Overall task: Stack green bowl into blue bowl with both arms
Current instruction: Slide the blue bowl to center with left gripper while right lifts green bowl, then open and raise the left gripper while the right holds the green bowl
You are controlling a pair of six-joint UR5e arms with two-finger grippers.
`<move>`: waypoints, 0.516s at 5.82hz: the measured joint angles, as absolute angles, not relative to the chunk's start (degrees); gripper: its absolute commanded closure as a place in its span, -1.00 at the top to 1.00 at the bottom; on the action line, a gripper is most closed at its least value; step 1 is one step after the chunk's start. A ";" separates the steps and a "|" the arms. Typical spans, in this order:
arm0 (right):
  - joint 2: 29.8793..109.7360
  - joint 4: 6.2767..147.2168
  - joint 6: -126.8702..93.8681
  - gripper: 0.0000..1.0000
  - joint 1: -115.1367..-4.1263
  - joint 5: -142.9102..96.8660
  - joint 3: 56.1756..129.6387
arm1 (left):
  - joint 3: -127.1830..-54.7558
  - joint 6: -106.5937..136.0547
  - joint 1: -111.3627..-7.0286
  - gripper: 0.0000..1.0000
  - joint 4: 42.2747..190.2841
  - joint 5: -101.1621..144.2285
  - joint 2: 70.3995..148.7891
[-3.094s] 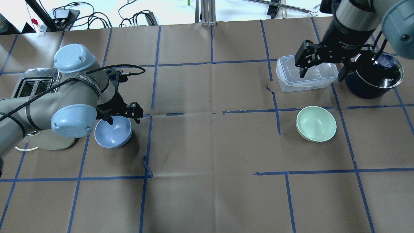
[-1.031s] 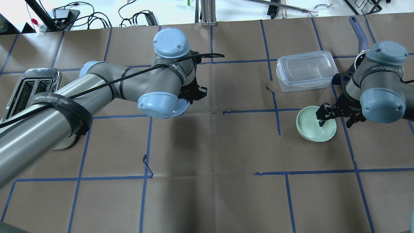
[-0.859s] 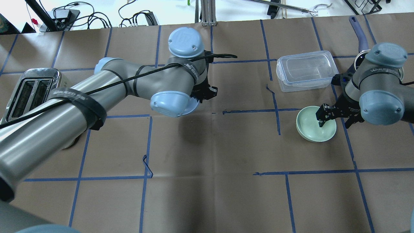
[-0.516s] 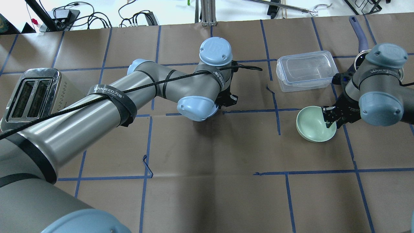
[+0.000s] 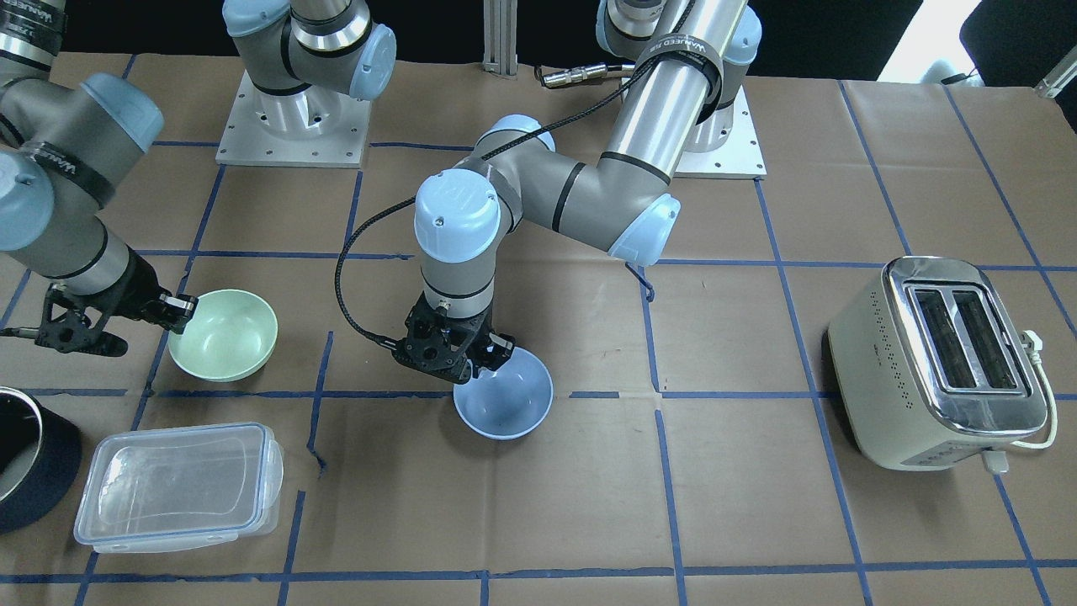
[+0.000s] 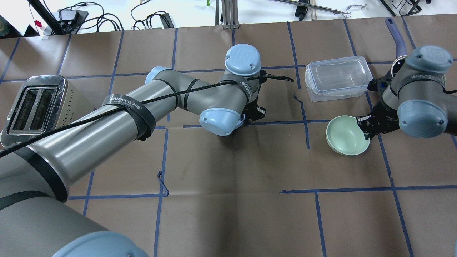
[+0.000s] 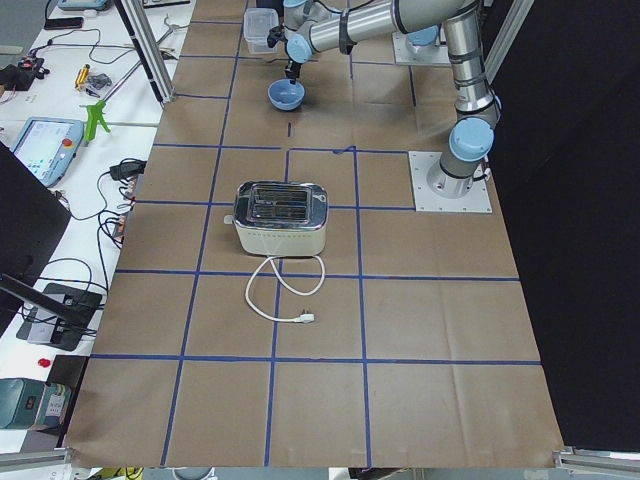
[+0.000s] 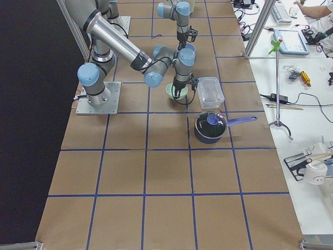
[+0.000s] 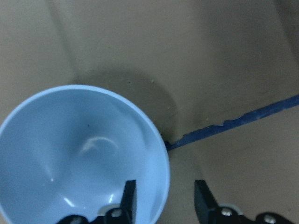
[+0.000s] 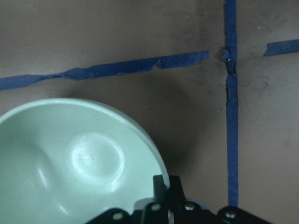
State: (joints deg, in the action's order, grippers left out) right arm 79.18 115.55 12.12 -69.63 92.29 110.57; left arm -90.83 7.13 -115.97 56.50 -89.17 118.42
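Our left claw (image 9: pixel 165 189) stands wide. One finger is inside the blue bowl (image 5: pixel 503 406) and one outside, and the gap between them is far wider than the thin wall. We judge the bowl released. It sits on the desk (image 6: pixel 228 214) near the middle, by a blue tape line. Three seconds ago it was beside the toaster (image 5: pixel 938 362), with this claw at its rim, so the carry across looks complete.

Our right claw (image 10: pixel 167 182) is pinched narrow on the rim of the green bowl (image 6: pixel 346 137). A second ago its fingers were spread, one dipping into the bowl. The bowl has barely shifted, and it remains near the clear lidded container (image 6: pixel 337 76), well apart from the blue bowl. We cannot tell whether it has left the desk yet.

The receiving bowl is in place and the green bowl is gripped. In our judgement, what remains is lifting the green bowl, carrying it across, and lowering it in. The left claw should clear the blue rim first.
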 measured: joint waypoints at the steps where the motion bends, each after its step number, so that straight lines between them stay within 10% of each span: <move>1: 79.88 107.52 11.92 -0.87 -69.74 90.80 104.42 | -90.65 6.30 -114.07 0.96 62.13 -88.94 113.58; 3: 83.08 94.82 12.47 -0.87 -70.63 85.87 94.86 | -90.44 1.38 -105.95 0.94 75.89 -88.83 101.19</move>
State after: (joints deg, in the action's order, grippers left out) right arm 83.08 94.82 12.47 -70.63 85.87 94.86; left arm -90.44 1.38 -105.95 75.89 -88.83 101.19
